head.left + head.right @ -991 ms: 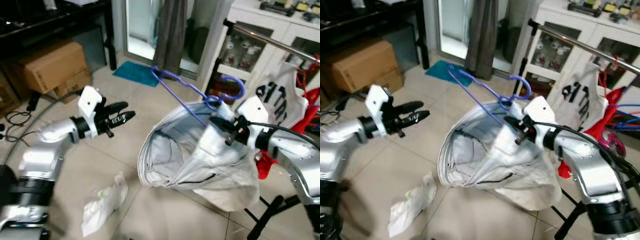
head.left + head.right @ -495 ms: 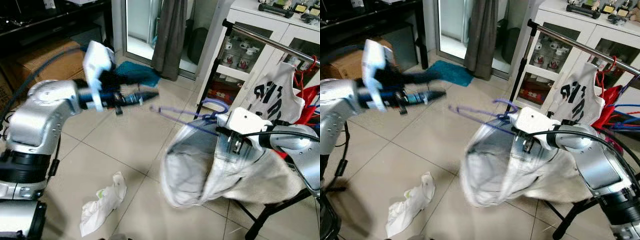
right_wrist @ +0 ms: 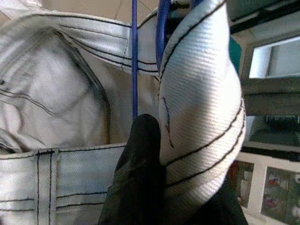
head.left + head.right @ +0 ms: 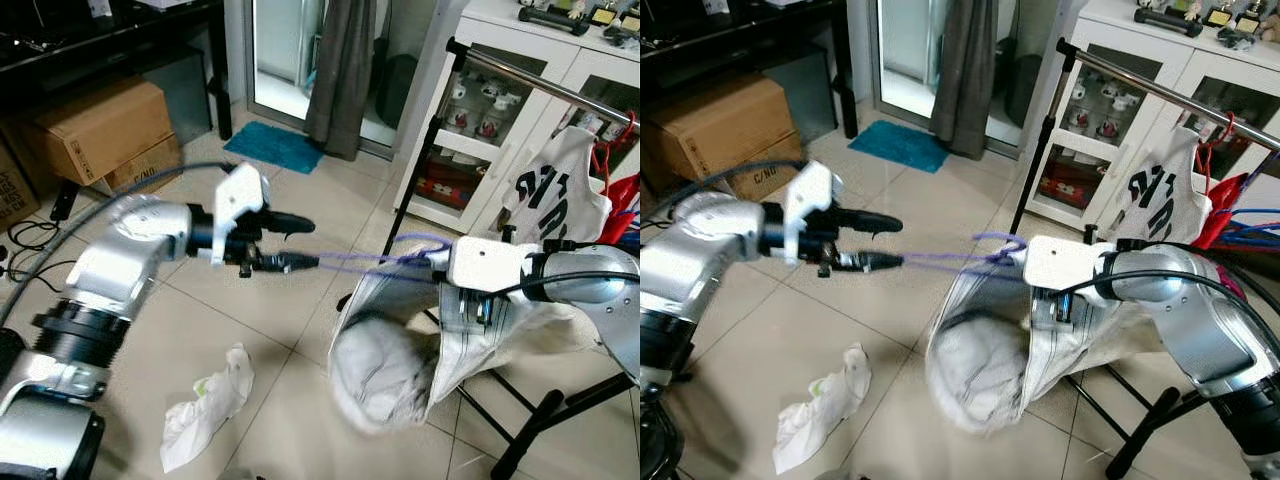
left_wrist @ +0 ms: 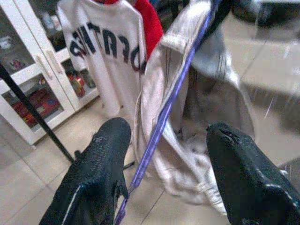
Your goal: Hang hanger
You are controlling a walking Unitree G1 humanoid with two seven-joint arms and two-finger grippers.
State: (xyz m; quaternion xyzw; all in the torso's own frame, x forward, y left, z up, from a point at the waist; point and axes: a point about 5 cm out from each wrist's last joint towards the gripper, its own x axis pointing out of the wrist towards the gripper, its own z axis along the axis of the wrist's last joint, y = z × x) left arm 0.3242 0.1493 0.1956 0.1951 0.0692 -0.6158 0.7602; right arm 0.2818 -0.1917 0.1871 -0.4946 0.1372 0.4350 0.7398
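Above the tiled floor (image 4: pixel 250 330), the right gripper (image 3: pixel 154 154) clamps a thin purple wire hanger (image 4: pixel 370 258) draped with stiff, pale, black-stitched fabric (image 4: pixel 400 360). The left gripper (image 4: pixel 295 243) spreads wide around the hanger's far end.

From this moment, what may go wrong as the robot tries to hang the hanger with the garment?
1. The left pincer is open around the purple hanger, so the thin wire may slip out if the arm moves.
2. The white garment sags low from the right pincer, so it may drag on the floor or slide off the hanger.
3. The clothes rail already carries a printed shirt, which the load may snag.
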